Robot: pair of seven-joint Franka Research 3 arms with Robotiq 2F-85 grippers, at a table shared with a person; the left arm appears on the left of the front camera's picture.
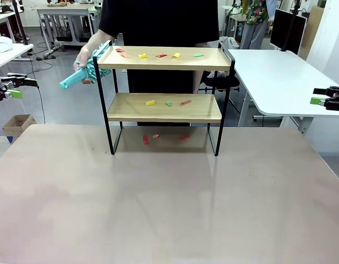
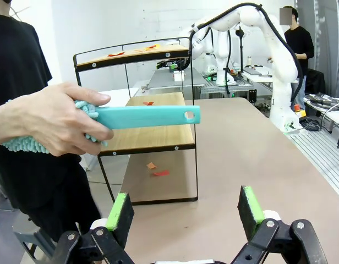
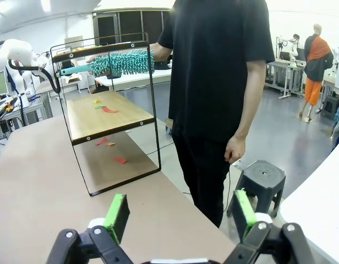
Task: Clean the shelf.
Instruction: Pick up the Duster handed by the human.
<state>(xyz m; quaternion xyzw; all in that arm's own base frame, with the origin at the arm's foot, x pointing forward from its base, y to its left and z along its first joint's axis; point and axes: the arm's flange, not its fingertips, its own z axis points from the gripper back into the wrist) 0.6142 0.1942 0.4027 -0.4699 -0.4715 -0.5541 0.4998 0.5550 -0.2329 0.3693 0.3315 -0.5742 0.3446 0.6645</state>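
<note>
shelf [image 1: 164, 119]: 1 | boards: 2 | coloured scraps [image 1: 161, 55] on top board [image 1: 164, 65]: 6 | on lower board [image 1: 125, 113]: 3 | on table [image 1: 169, 209] under shelf: 3 | scraps in all: 12 | duster [image 1: 71, 80]: 1 | robot hands: 2, left hand [image 2: 186, 204], right hand [image 3: 180, 212] | person [image 1: 158, 16] at table: 1

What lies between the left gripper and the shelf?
In the front view, a person's hand holding a teal duster lies between the left gripper and the shelf.
</note>
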